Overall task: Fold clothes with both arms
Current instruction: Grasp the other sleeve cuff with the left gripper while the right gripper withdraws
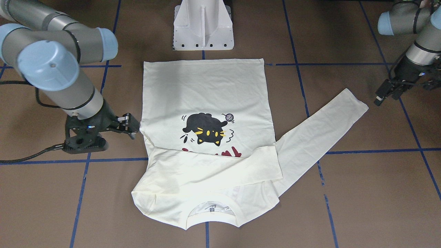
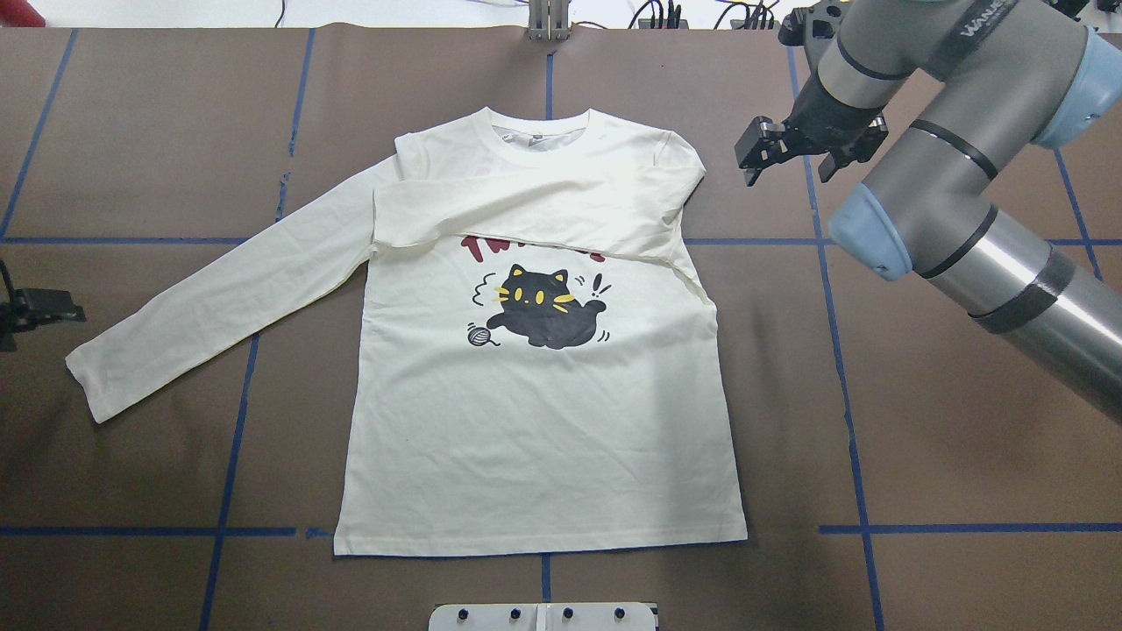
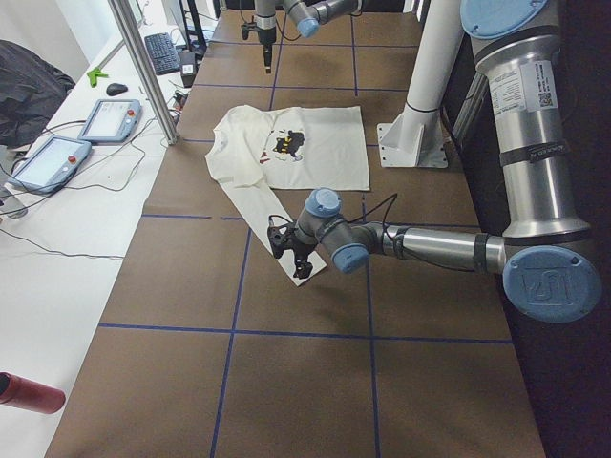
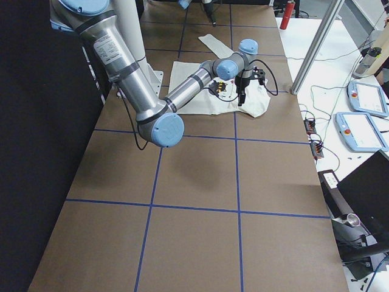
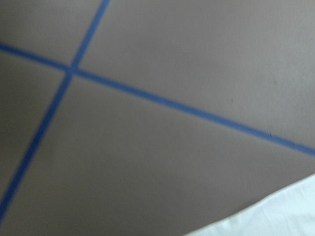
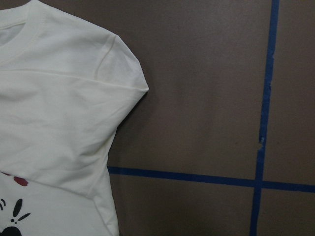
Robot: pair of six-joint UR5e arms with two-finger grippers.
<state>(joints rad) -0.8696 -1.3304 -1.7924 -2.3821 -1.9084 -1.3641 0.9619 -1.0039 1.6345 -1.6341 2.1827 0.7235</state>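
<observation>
Brown table (image 2: 131,131), cat-print T-shirt (image 2: 526,421), red lettering (image 2: 478,248) half under sleeve (image 2: 526,210)

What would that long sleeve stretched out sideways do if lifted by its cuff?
Probably droop and trail: the sleeve lies flat and limp on the table. Likely light, as the cloth looks thin. It may tug the shirt along, being joined at the shoulder.
</observation>
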